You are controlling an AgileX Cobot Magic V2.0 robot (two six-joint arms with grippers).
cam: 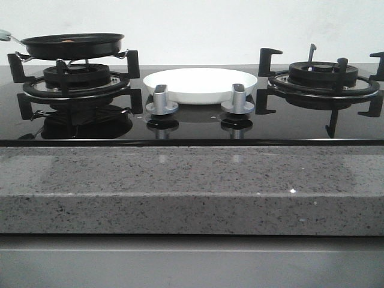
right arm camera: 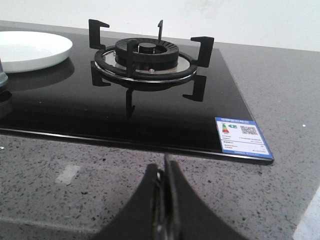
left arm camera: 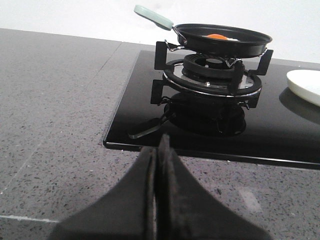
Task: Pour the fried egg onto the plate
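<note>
Egg: the fried egg (left arm camera: 218, 36) lies in the black pan (left arm camera: 222, 41), orange yolk just showing over the rim; not yet poured.
Pan: sits on the left burner (cam: 77, 78), pale handle (left arm camera: 153, 16) pointing away from the plate.
Plate: the white plate (cam: 200, 84) waits bare on the hob's glass between the two burners, behind the two knobs (cam: 161, 101).
Left pincer: left pincer (left arm camera: 158, 162) pressed together, holding nothing, low over the table (left arm camera: 55, 110), well short of the handle.
Right pincer: right pincer (right arm camera: 165, 182) likewise together and unladen, facing the right burner (right arm camera: 148, 56).
Progress: nothing done, by the look of it; grasp, carry and tip all remain.
</note>
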